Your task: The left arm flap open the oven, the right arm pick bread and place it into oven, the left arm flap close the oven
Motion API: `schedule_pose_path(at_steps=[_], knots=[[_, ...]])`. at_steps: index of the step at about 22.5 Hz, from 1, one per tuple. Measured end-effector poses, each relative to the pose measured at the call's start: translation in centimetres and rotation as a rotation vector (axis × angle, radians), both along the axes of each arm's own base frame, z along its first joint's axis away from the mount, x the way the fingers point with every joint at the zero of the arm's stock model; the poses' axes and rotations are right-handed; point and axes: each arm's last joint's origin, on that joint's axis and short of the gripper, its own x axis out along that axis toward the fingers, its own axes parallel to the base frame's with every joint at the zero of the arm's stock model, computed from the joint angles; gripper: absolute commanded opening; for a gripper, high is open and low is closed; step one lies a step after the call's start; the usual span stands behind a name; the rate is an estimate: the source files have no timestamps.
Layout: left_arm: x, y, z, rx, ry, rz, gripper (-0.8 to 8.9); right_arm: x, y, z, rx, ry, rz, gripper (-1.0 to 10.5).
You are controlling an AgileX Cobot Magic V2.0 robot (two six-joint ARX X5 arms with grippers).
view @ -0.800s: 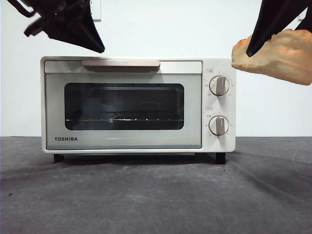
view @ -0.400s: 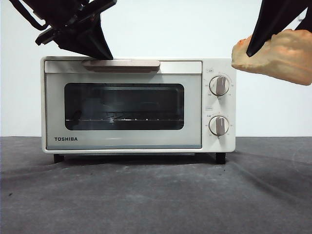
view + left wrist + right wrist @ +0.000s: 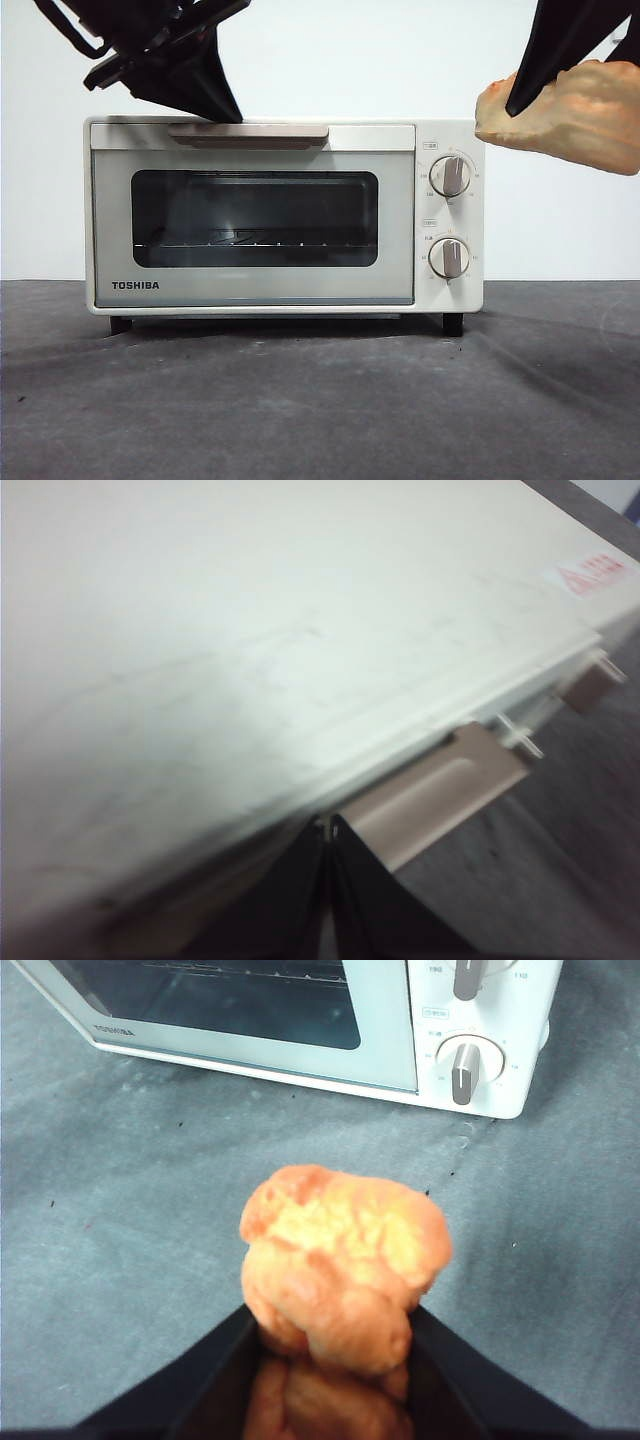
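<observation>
The cream-white oven (image 3: 283,215) stands on the grey table with its door closed and its beige bar handle (image 3: 248,132) along the top edge. My left gripper (image 3: 228,115) comes down from the upper left, its tip at the handle's left part. In the left wrist view its jaws are pressed together, the gripper (image 3: 330,825) resting at the oven top's edge just above the handle (image 3: 440,795). My right gripper (image 3: 335,1360) is shut on the lumpy golden-orange bread (image 3: 340,1260), held in the air at the right, level with the oven's top (image 3: 570,115).
Two beige knobs (image 3: 450,176) sit on the oven's right panel. A wire rack (image 3: 250,243) shows behind the dark glass. Grey table surface (image 3: 320,400) stretches in front of the oven, with a white wall behind.
My left gripper has moved down and to the right, from above the oven's left corner to the handle. The right gripper and the bread have stayed still.
</observation>
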Motion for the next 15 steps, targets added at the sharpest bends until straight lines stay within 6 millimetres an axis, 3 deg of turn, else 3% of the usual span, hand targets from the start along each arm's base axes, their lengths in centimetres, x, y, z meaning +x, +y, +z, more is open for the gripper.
schedule_pose_path(at_steps=[10,15], knots=[[-2.5,-1.9,-0.6,0.062,0.123,-0.12,0.16,0.0,0.0,0.0,0.0,-0.001,0.0,1.8],[-4.1,-2.6,-1.9,0.137,0.246,-0.183,0.16,0.0,0.0,0.0,0.0,-0.001,0.0,1.8]])
